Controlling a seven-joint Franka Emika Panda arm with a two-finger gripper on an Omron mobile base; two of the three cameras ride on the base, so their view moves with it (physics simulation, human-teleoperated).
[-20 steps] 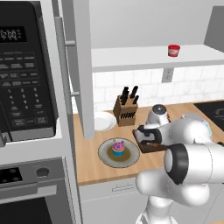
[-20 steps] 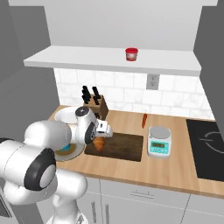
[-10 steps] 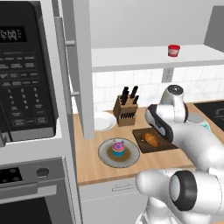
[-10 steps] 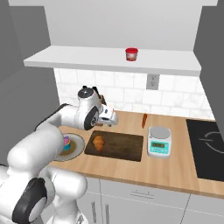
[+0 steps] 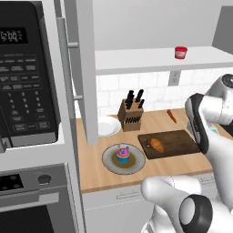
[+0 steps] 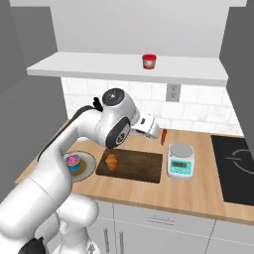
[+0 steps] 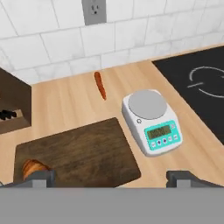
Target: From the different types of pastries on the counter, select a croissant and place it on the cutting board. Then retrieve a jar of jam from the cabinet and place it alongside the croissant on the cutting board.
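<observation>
The croissant (image 5: 157, 145) lies on the left part of the dark cutting board (image 5: 175, 143), right of centre in the left base view. Left of the board, the pink-frosted cupcake (image 5: 122, 154) stands on a round grey plate (image 5: 134, 163), and a white plate (image 5: 108, 126) sits beside the knife block (image 5: 130, 113) at the back of the counter (image 5: 104, 179). A thin carrot (image 5: 171, 116) lies behind the board. The jar of jam (image 5: 180, 52) stands on the white cabinet shelf (image 5: 136, 60) in the upper right. The arm's white wrist hangs at the right edge.

In the right base view, the croissant (image 6: 112, 161) lies at the board's (image 6: 141, 166) left end, at centre. The cupcake (image 6: 73, 162) is at the left, a teal-and-white kitchen scale (image 6: 180, 160) just right of the board, and the carrot (image 6: 163, 136) behind it. The jar (image 6: 148, 61) stands on the shelf, top centre. The hand is raised above the board's back edge.

In the hand view, the gripper (image 7: 112, 180) has its fingertips (image 7: 41, 178) spread wide at the bottom corners, with nothing between them. The croissant (image 7: 34, 166) peeks out at lower left on the board (image 7: 78, 153); the scale (image 7: 152, 120) is right of centre, the carrot (image 7: 100, 85) above.
</observation>
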